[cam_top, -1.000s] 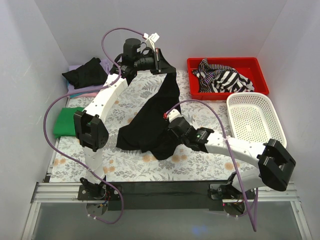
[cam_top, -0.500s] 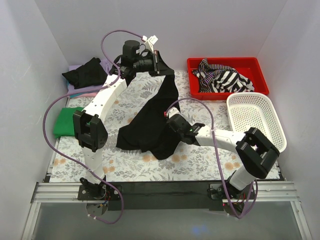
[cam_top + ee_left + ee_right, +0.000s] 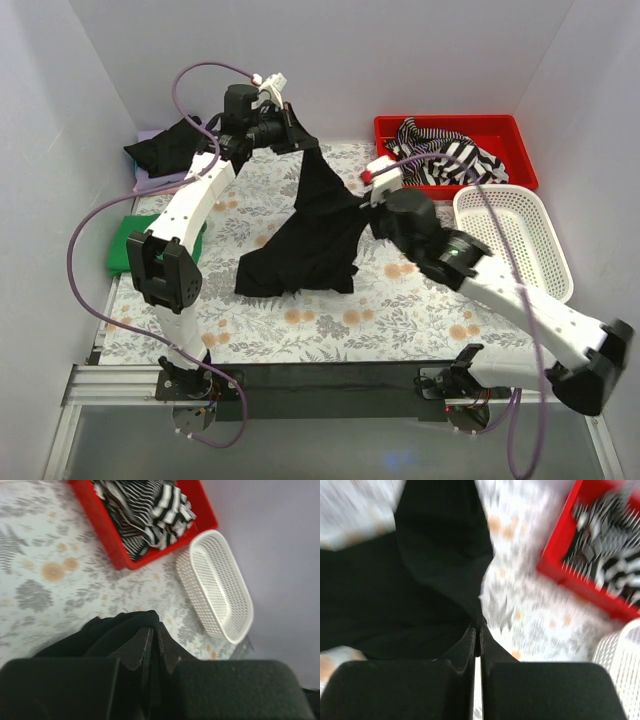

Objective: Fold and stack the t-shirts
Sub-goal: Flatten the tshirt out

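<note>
A black t-shirt [image 3: 300, 250] hangs stretched between both grippers, its lower part resting on the floral table cover. My left gripper [image 3: 300, 147] is shut on its top corner at the back; the left wrist view shows the jaws [image 3: 155, 632] pinching black cloth [image 3: 115, 627]. Further right, my right gripper [image 3: 368, 203] is shut on the shirt's right edge, and the right wrist view shows its jaws [image 3: 479, 629] closed on the cloth [image 3: 440, 545]. A black-and-white striped t-shirt [image 3: 445, 158] lies crumpled in the red bin [image 3: 450, 122].
A white mesh basket [image 3: 515, 240] stands at the right, below the red bin. At the back left lies another black shirt [image 3: 175, 145] on lilac [image 3: 150, 134] and pink [image 3: 165, 185] cloth, with a folded green shirt [image 3: 125, 245] nearer. White walls enclose three sides.
My right gripper has shut on the black shirt's edge and lifted it up and to the back right. The left gripper has shifted slightly left with its corner, spreading the shirt.
</note>
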`<state>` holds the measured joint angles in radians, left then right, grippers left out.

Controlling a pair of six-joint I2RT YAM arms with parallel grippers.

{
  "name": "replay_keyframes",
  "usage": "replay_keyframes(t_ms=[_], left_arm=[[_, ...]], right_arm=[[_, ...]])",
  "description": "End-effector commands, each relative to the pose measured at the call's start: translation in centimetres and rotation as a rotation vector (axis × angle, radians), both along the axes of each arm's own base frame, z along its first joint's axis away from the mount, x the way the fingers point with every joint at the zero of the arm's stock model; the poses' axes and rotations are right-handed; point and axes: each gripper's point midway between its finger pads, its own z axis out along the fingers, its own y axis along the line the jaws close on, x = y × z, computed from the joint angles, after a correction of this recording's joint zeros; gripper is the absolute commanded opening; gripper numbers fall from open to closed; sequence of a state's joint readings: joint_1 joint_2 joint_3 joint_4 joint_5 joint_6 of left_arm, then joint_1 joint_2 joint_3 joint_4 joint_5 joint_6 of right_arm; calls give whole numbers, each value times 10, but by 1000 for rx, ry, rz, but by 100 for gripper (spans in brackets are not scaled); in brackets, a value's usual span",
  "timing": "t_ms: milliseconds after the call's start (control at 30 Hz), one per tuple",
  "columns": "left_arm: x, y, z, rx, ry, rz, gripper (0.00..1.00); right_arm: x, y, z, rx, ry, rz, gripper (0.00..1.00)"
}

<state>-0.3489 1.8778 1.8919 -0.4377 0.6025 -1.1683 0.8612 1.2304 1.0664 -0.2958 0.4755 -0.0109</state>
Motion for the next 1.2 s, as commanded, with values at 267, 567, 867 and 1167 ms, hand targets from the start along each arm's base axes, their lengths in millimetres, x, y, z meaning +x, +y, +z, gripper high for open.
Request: replay_keyframes(t_ms=[267, 567, 867, 1167], left_arm=[[52, 93, -25, 314, -41, 376, 80], [27, 110, -31, 293, -57, 454, 86], [-15, 65, -90, 180, 99, 217, 87], [-50, -1, -196, 273, 335, -47, 88]], right_arm=[[-62, -30, 219, 387, -379, 196, 1], [-55, -31, 246, 366, -455, 186, 1], [-68, -61, 280, 428, -527, 125, 1], [-77, -110, 268, 460, -510, -59, 1]])
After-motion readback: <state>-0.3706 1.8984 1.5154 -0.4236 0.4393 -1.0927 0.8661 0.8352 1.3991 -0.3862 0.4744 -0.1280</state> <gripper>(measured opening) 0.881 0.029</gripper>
